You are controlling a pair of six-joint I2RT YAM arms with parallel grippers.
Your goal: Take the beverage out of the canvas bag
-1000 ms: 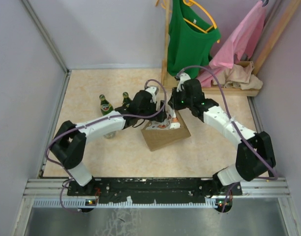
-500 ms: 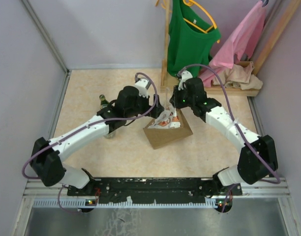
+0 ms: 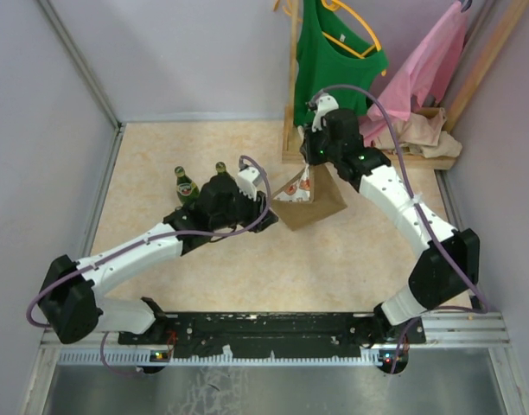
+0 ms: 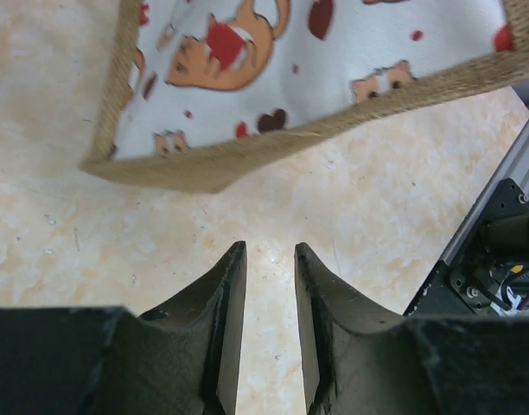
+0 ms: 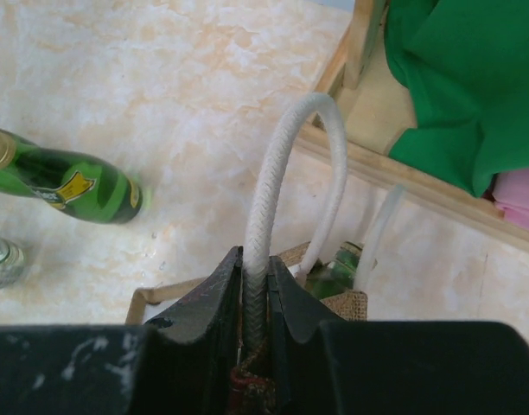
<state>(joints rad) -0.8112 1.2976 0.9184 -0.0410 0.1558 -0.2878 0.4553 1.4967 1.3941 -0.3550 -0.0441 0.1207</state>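
At the table's [image 3: 152,147] left, green bottles [image 3: 185,184] are seen. The left gripper [image 4: 270,251] is held narrowly parted and empty, just short of the tilted canvas bag [image 3: 321,201]. Its white handle [image 5: 277,169] is pinched tight by the right gripper [image 5: 256,259], with the beverage [image 5: 335,266] glimpsed inside and a wooden rack [image 3: 292,130] beside it.

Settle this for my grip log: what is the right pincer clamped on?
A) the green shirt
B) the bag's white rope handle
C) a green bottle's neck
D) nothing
B: the right wrist view shows the right pincer shut on the white rope handle of the canvas bag.
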